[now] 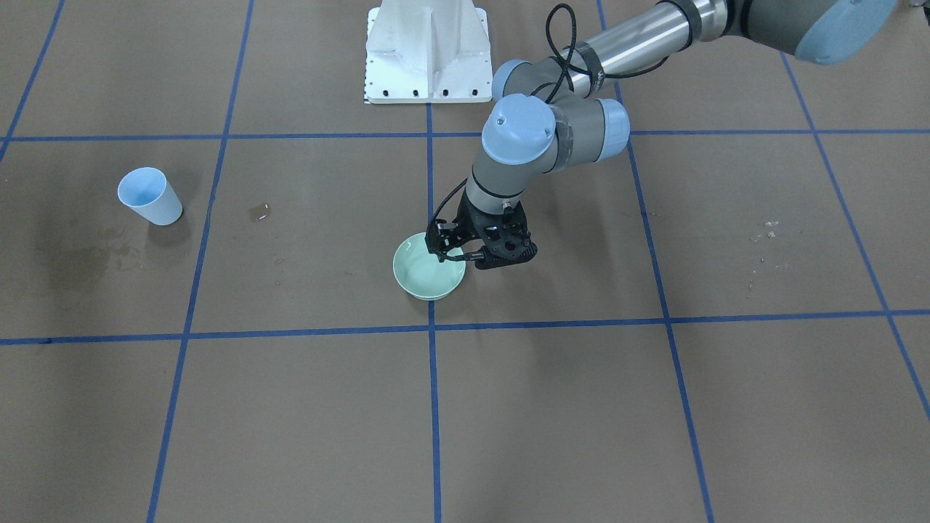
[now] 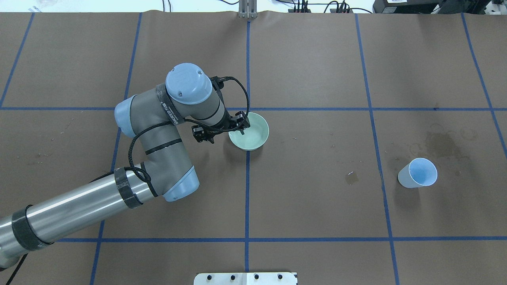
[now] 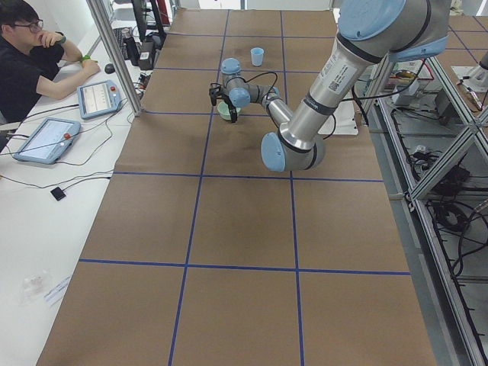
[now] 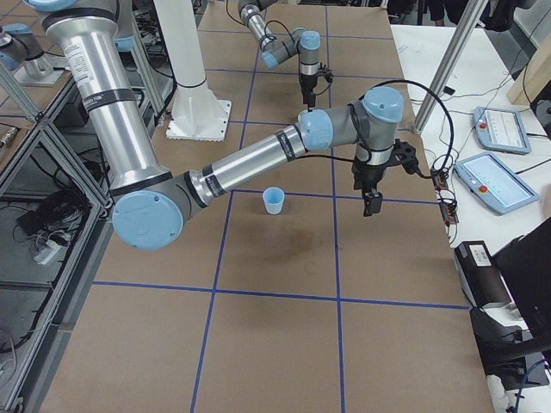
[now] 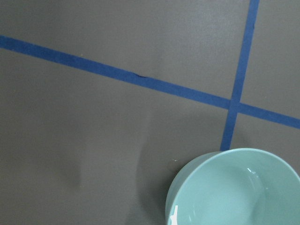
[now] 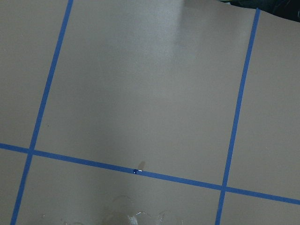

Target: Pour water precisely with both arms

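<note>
At green bowl (image 1: 425,280), left claw (image 1: 445,254), open; right claw (image 4: 372,203) only in right-side view, likewise open

arms (image 4: 250,159) (image 4: 275,43): 2 | bowl (image 2: 256,136): 1 | cup (image 2: 419,175): 1 | pedestal (image 1: 427,51): 1 | operator (image 3: 29,65): 1

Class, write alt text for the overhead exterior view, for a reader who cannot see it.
The robot's left arm reaches in from the lower left, its fingers at the rim of a pale green bowl near the centre of a brown table with blue grid lines. A light blue cup sits to the right, a small wet spot between them.
</note>
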`<control>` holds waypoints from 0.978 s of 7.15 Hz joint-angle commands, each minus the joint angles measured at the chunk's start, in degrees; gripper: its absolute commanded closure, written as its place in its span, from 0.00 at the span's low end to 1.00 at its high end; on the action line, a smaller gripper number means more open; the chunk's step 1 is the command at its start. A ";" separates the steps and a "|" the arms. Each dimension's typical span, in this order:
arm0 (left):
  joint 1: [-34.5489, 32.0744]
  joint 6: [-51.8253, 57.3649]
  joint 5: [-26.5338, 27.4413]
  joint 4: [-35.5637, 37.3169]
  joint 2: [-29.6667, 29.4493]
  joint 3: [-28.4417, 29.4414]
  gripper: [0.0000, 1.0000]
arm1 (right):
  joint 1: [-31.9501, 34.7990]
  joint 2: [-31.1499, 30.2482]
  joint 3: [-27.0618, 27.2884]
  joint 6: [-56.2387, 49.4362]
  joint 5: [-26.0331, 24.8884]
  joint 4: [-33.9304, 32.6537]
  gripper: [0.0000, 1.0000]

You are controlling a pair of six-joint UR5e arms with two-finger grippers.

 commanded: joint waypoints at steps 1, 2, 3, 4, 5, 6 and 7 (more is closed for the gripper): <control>0.42 0.05 0.07 -4.07 0.01 3.30 0.45 | 0.41 -0.39 -0.08 -0.52 0.65 -0.01 0.00; 0.42 0.13 -0.02 -4.53 0.01 3.41 0.85 | 0.49 -0.57 -0.08 -0.78 0.74 -0.01 0.00; 0.33 0.14 -0.02 -4.54 -0.08 3.15 1.00 | 0.58 -0.57 -0.08 -0.79 0.74 -0.01 0.00; 0.33 0.14 -0.11 -4.36 -0.16 2.97 1.00 | 0.76 -0.57 -0.08 -1.05 0.74 -0.01 0.00; 0.25 0.14 -0.20 -4.10 -0.25 2.97 1.00 | 0.85 -0.57 -0.08 -1.22 0.74 -0.01 0.00; 0.07 0.05 -0.37 -4.10 -0.34 2.88 1.00 | 1.11 -0.74 -0.08 -1.31 0.74 -0.01 0.00; -0.80 0.13 -0.63 -3.58 -0.78 2.18 1.00 | 1.28 -1.01 -0.08 -2.18 0.82 -0.01 0.00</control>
